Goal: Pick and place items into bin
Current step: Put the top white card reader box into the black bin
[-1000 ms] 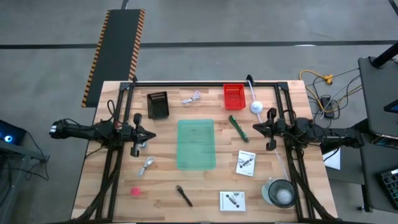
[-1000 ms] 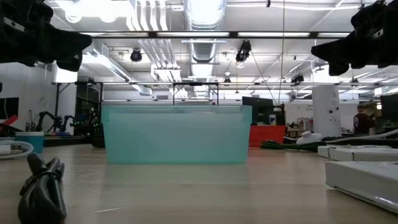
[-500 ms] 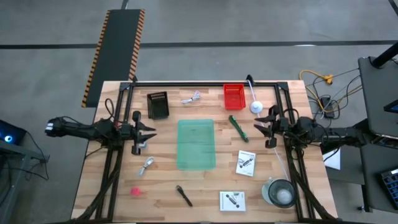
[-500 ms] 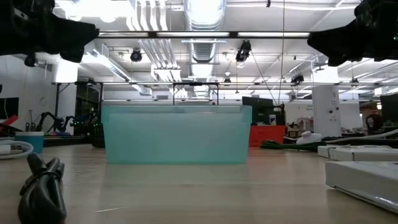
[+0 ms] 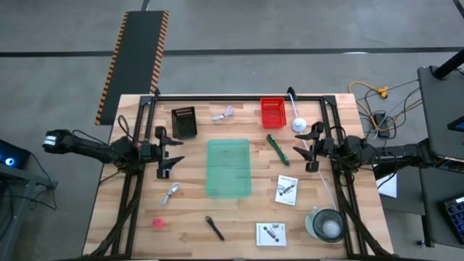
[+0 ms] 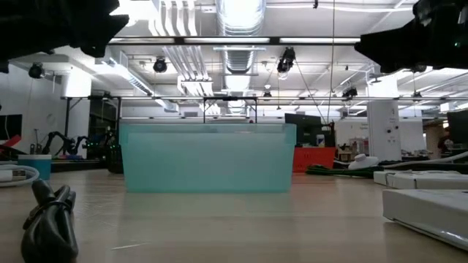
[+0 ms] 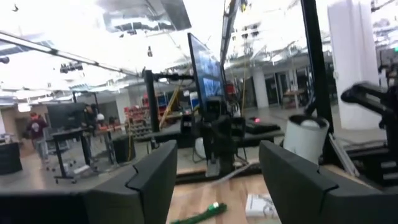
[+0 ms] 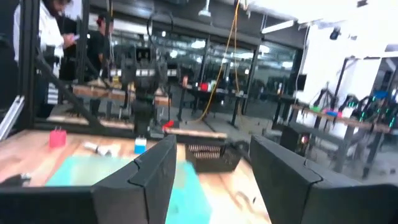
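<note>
Centrally, translucent teal bin (image 5: 229, 168) among scattered small items.

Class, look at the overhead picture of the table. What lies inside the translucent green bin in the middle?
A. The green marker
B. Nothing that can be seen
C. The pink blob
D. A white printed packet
B: the bin shows only its own floor, while the green marker, the white packets and the pink blob all lie on the wood outside it.
</note>
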`<move>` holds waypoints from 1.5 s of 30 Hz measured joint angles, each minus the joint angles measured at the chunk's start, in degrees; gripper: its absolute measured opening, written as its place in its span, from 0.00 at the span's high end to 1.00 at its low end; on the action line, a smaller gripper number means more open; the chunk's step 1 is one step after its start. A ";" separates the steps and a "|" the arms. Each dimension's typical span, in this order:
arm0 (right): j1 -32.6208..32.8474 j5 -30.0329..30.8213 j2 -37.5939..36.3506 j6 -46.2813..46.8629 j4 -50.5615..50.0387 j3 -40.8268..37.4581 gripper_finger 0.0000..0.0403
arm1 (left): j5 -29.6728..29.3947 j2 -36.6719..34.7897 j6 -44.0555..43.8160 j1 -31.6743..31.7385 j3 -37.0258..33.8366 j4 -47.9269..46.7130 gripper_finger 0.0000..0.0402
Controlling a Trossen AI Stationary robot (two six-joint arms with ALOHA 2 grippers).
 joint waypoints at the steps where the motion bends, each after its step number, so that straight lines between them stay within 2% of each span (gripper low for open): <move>1: 0.00 0.02 0.51 0.50 0.58 0.04 0.54 | -0.04 0.81 0.14 0.00 -0.03 0.45 0.48; 5: 0.00 0.02 1.83 1.07 0.65 0.02 0.55 | -0.72 5.21 3.35 0.00 0.23 4.99 0.47; 18: 0.00 0.15 6.97 2.21 7.82 0.02 0.56 | -1.66 16.21 4.29 0.00 0.43 16.44 0.47; 34: 0.02 -0.09 15.44 5.14 10.37 2.22 0.56 | -1.73 18.29 7.37 0.00 0.98 17.73 0.47; 38: 0.02 -0.26 19.09 4.02 5.97 7.01 0.56 | -1.73 18.11 7.39 0.00 0.98 17.70 0.47; 45: 0.02 -0.05 26.60 4.55 -14.09 20.20 0.57 | -1.75 18.30 7.39 0.00 0.96 17.62 0.47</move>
